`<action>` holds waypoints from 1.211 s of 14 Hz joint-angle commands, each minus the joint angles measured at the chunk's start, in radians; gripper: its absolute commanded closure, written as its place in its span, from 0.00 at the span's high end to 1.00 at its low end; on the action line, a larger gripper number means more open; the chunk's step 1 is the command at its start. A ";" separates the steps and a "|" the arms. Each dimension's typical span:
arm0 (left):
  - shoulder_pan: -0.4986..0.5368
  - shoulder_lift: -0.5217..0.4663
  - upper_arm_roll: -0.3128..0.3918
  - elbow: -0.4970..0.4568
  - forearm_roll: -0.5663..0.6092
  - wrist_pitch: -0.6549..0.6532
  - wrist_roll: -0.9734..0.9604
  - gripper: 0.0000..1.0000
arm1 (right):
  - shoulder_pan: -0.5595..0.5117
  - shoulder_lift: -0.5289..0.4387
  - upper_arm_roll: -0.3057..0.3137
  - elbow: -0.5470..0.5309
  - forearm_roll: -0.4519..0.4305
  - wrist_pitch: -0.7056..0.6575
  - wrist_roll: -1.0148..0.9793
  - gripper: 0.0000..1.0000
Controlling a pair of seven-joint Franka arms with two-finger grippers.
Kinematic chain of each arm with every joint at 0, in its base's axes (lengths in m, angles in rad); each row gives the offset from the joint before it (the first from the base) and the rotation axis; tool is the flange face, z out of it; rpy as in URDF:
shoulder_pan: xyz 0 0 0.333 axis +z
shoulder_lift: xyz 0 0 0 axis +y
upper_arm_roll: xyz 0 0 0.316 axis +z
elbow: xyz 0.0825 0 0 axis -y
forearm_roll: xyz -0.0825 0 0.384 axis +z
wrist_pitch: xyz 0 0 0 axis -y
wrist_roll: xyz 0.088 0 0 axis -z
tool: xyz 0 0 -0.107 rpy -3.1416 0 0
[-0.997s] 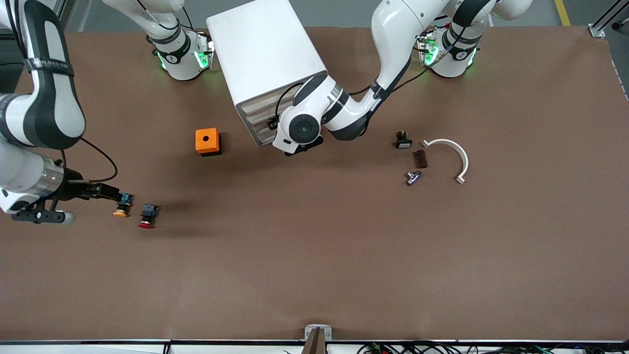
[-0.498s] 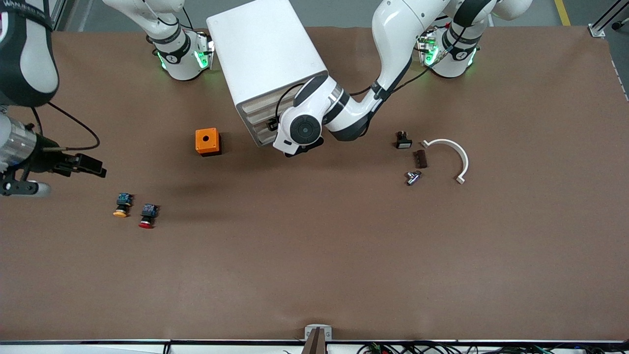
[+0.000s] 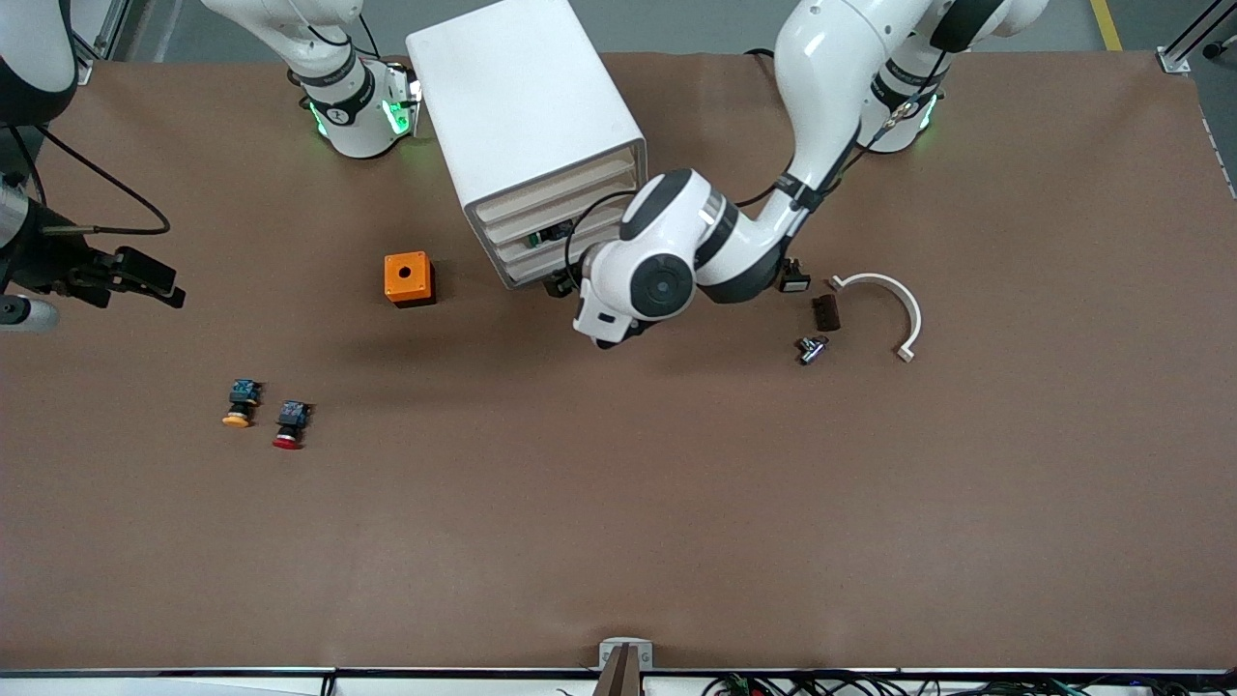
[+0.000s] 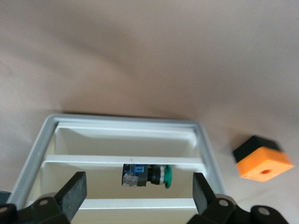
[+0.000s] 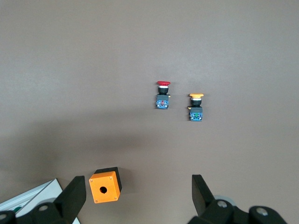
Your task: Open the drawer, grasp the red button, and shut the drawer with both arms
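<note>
Nearer the front camera than the orange box with a hole (image 3: 407, 277), we see the small red-capped push button (image 3: 289, 424) lying cap-forward on the brown desk (image 3: 618, 503), closest to the right gripper (image 3: 145, 278), whose fingers (image 5: 70, 200) gape wide and empty, like the left gripper's (image 3: 559, 286) at the white drawer cabinet (image 3: 527, 126).

The front view looks down from high across the table (image 3: 676, 541), facing both arm bases, and takes in the whole tabletop. The left wrist view looks from close range into the cabinet (image 4: 208, 144) front. The right wrist view looks down from higher up on open table. All three views share the orange box (image 3: 408, 278) (image 4: 263, 163) (image 5: 105, 185).
</note>
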 commanded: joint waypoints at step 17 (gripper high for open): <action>0.319 -0.104 -0.001 -0.023 0.333 -0.012 0.002 1.00 | 0.141 -0.022 -0.138 0.075 -0.066 -0.064 -0.005 1.00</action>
